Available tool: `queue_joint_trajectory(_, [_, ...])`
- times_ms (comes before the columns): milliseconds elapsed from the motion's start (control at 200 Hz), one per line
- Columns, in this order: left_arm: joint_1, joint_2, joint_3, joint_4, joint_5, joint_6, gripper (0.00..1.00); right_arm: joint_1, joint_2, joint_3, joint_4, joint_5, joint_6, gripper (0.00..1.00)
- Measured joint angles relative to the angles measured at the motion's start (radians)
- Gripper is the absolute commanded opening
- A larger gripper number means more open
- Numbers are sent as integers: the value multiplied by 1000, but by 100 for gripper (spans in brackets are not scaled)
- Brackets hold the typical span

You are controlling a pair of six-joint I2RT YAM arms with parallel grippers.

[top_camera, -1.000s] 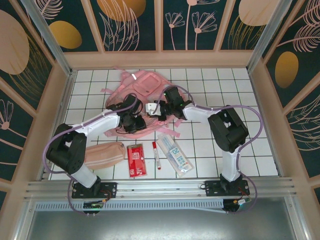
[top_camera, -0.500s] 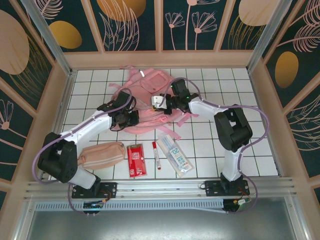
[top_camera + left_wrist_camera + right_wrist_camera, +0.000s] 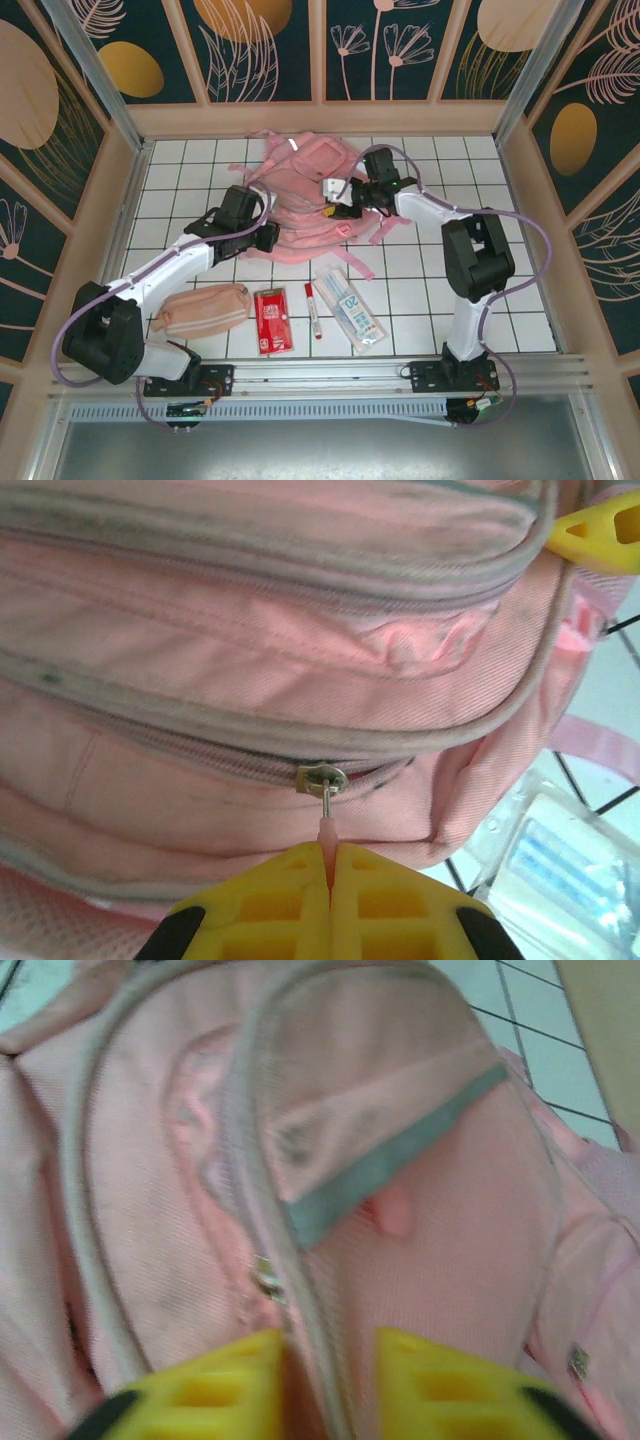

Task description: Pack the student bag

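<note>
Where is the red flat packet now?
In the top view the red flat packet lies near the front edge, between the peach-pink oblong fabric pouch on its left and a red-capped marker.

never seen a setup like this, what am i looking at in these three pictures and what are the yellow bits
Two robot arms are bolted at the near edge of a tiled table. The wide picture looks down from above. The two close-ups come from a camera on each wrist, and the yellow bits are the arms' own fingers. Both arms reach to the student bag, a pink backpack. The left gripper is shut on its zipper pull. The right gripper has its fingers apart, with bag fabric between them. Nearer the arms lie a peach pouch, a red packet, a pen and a clear packet.
</note>
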Motion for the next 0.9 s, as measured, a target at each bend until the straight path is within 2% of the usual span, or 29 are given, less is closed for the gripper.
queue_joint_trajectory(105, [8, 0, 0, 31, 59, 9, 0, -30, -88, -82, 77, -55, 114, 55])
queue_joint_trajectory(195, [8, 0, 0, 57, 106, 15, 0, -15, -176, -158, 147, -86, 188, 57])
queue_joint_trajectory(300, [8, 0, 0, 81, 159, 15, 0, 58, -227, -214, 229, -80, 254, 58])
queue_joint_trajectory(465, [8, 0, 0, 117, 213, 12, 0, 171, -198, -233, 305, 24, 308, 58])
queue_joint_trajectory(635, [8, 18, 0, 127, 224, 11, 0, 179, -128, -184, 210, 108, 254, 51])
queue_joint_trajectory(836, [8, 50, 0, 134, 223, 6, 0, 186, -85, -108, 45, 172, 180, 49])
queue_joint_trajectory(866, [8, 50, -1, 139, 222, 6, 0, 187, -83, -100, 29, 182, 174, 41])
queue_joint_trajectory(901, [8, 49, -2, 146, 221, 6, 0, 189, -79, -92, 11, 195, 168, 17])
